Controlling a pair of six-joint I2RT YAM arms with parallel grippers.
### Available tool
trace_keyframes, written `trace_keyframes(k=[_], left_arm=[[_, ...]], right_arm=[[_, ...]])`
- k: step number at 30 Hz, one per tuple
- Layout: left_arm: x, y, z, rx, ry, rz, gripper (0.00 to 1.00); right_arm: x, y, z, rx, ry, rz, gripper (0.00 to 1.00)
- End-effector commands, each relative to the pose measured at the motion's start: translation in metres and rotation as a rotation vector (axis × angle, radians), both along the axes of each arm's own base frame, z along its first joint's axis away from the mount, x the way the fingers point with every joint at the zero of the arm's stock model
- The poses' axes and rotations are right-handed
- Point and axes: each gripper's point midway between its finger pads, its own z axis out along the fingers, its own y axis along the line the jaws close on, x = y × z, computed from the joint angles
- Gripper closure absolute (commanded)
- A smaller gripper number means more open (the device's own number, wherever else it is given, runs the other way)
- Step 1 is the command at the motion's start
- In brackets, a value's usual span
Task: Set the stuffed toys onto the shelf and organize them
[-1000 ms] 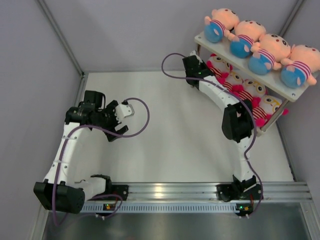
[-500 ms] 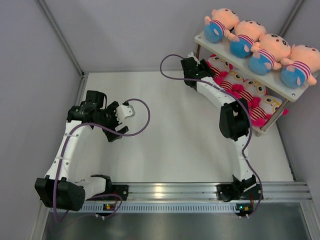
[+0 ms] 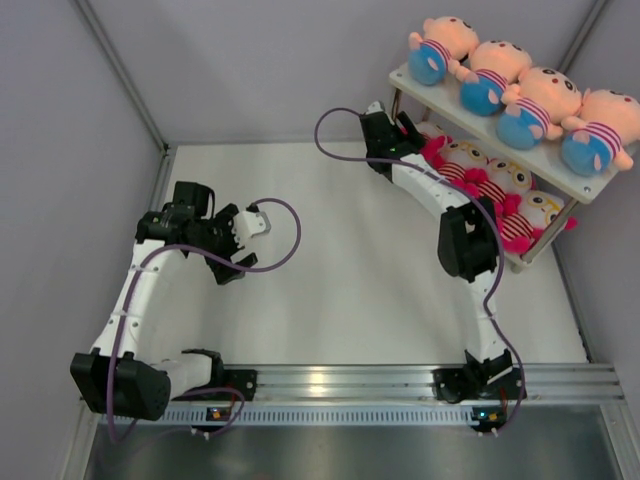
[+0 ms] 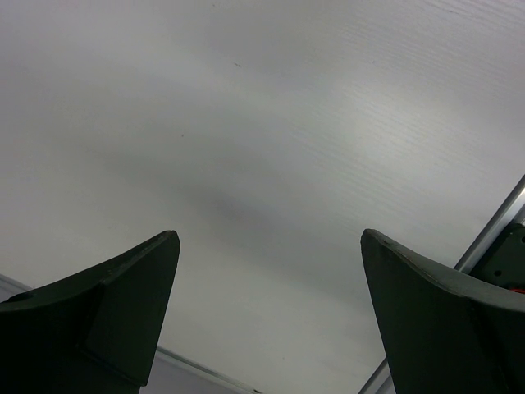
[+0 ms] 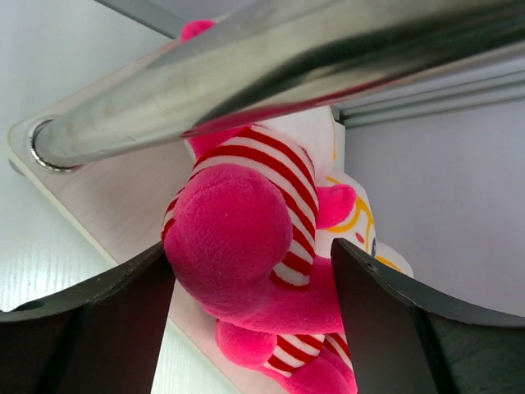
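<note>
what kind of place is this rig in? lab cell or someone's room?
Likely a lab robot cell: plain grey partition walls box in a white table, the left arm and right arm are bolted to an aluminium rail, and the small shelf holds matching stuffed toys as props.

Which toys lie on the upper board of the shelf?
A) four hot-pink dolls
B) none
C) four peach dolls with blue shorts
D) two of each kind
C: the top view shows four peach dolls in a row on the upper board, with the hot-pink dolls on the tier below.
</note>
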Motion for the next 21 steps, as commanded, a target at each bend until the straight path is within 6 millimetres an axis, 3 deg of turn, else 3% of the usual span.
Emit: trace_keyframes(k=[1, 17, 19, 21], left_arm=[[0.005, -0.004, 0.003, -0.015, -0.031, -0.017, 0.02], [0.004, -0.007, 0.003, -0.031, -0.024, -0.02, 0.02], [0.005, -0.006, 0.002, -0.026, -0.025, -0.021, 0.02], [0.004, -0.006, 0.002, -0.028, -0.024, -0.02, 0.02]], right_arm=[[0.012, 0.017, 0.016, 0.051, -0.064, 0.051, 0.25], [0.007, 0.028, -0.021, 0.079, 0.029, 0.098, 0.24], [0.002, 0.028, -0.026, 0.091, 0.042, 0.111, 0.18], [0.0, 0.031, -0.017, 0.113, 0.017, 0.129, 0.07]])
